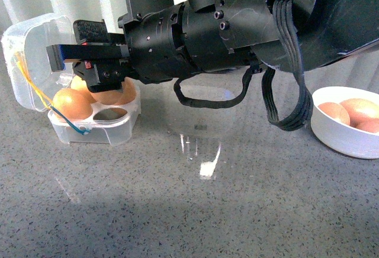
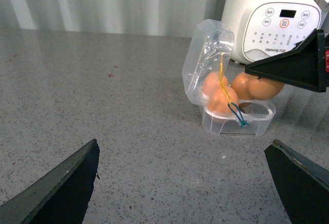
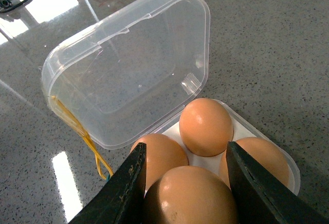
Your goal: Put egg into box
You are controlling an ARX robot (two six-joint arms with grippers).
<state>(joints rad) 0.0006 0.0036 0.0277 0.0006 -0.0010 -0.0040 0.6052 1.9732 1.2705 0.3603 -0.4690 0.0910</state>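
Closest to us, the grey speckled countertop (image 1: 177, 210) lies glossy, with pale streaks of reflected light across it. Low over it our left gripper (image 2: 184, 147) hangs with its dark fingers (image 2: 61, 183) spread wide to either side and nothing between them.

Further on, our right arm (image 1: 237, 21) reaches across to the left side of the counter. There the right gripper (image 3: 185, 149) has its two black fingers (image 3: 128, 188) closed against the sides of the egg (image 3: 190, 198), which fills the gap between them. We hold the egg just over the open box (image 1: 89, 132); we cannot tell whether it touches the white tray (image 3: 198, 158) yet. Three other eggs (image 3: 205, 126) sit in the tray beyond it, close together. From the front, one dark hole (image 1: 109, 114) shows bare at the near right of the tray. The clear lid (image 3: 128, 70) stands tilted back on its hinge, with a yellow band (image 3: 77, 126) trailing along its edge and a blue band (image 1: 77, 128) hanging over the box's front corner.

Well apart from the box, on the right, a round white bowl (image 1: 340, 139) holds more brown eggs (image 1: 334, 111).

Behind the box stands a white appliance (image 2: 272, 23) with a button panel, and past it a pale curtain (image 2: 103, 3) falls in vertical folds along the counter's far edge.
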